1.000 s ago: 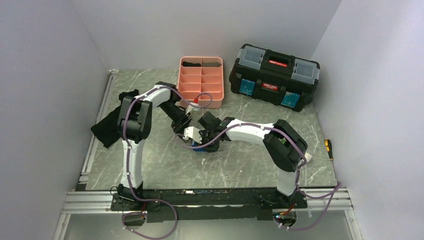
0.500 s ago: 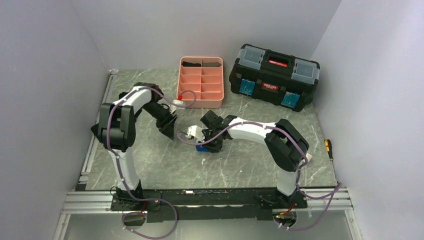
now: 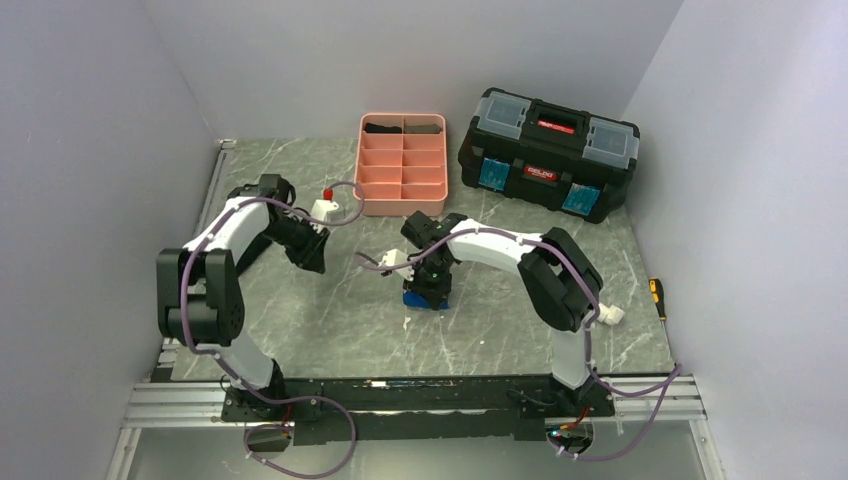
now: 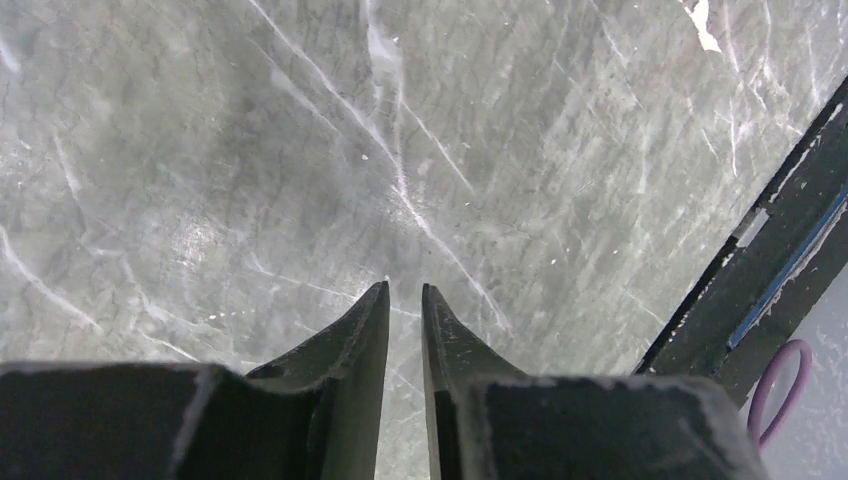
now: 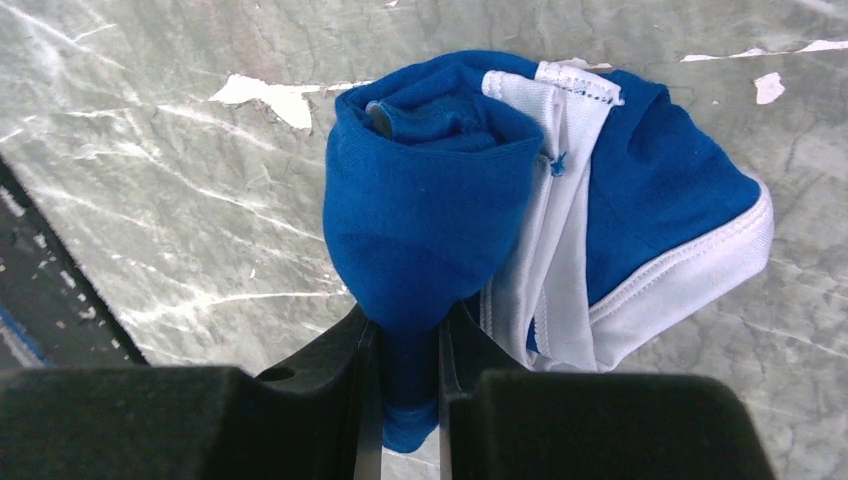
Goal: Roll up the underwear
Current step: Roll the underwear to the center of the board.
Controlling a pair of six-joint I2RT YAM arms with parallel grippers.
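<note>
Two grippers are working over the counter (image 3: 330, 320), both on the robot's side of the pink tray (image 3: 402, 207). The left gripper (image 4: 405, 292) is hanging off to the tray's left, almost closed on nothing. The right gripper (image 5: 408, 325) is pinching the underwear (image 5: 430, 200), which is lying on the counter near the tray's front, partly rolled into a fat blue tube. I think it should be squeezing tight and turning slowly, so the loose white-edged flap (image 5: 680, 240) is winding in snug.
</note>
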